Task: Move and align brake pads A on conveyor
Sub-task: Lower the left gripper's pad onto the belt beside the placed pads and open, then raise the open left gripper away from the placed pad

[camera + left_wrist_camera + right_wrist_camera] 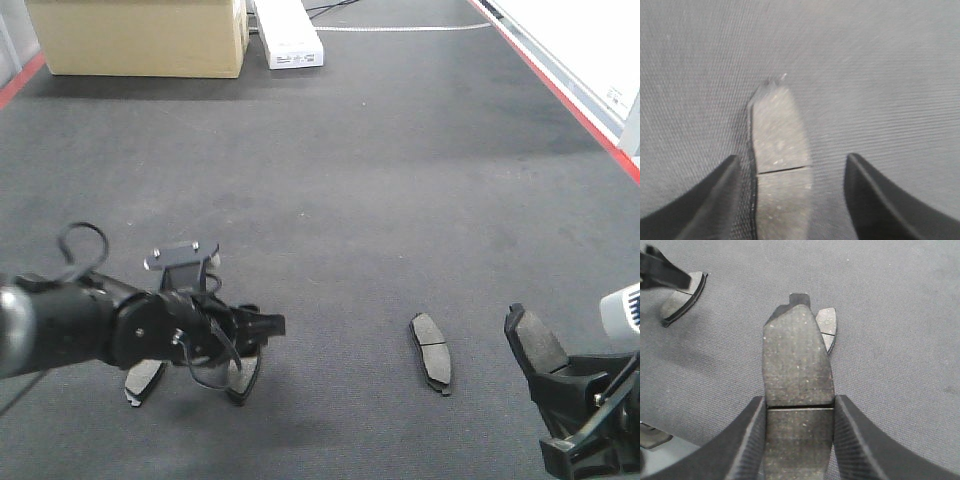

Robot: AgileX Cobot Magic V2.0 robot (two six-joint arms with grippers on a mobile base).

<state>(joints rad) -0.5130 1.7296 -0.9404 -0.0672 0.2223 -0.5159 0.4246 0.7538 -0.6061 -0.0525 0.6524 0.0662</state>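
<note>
The conveyor (380, 200) is a wide belt of dark charcoal felt with a fine woven grain, edged by red strips along its left and right sides. At its far end sit one tan cardboard box (140, 35) and one flat white box (288, 35).

Four brake pads show on or above the belt. Each is a small curved oblong with a speckled grey-brown friction face on a dark backing plate and a thin groove across its middle. One pad (431, 352) lies flat and alone on the felt between the two arms. Two more sit under the left arm: a left-hand pad (145, 377) partly hidden by the wrist, and a pad at the left fingers (243, 377), lying flat on the belt in the left wrist view (780, 150).

The left gripper (790, 195) has its two dark, ribbed fingers spread wide on either side of that pad, with felt showing between each finger and the pad's edges.

The right gripper (799, 435) is closed narrowly onto the fourth pad (797, 365), its ribbed black fingers pressing both long edges near the groove. This held pad sticks forward out of the fingers, raised above the belt, and the lone pad on the felt peeks out just behind its tip in the right wrist view
</note>
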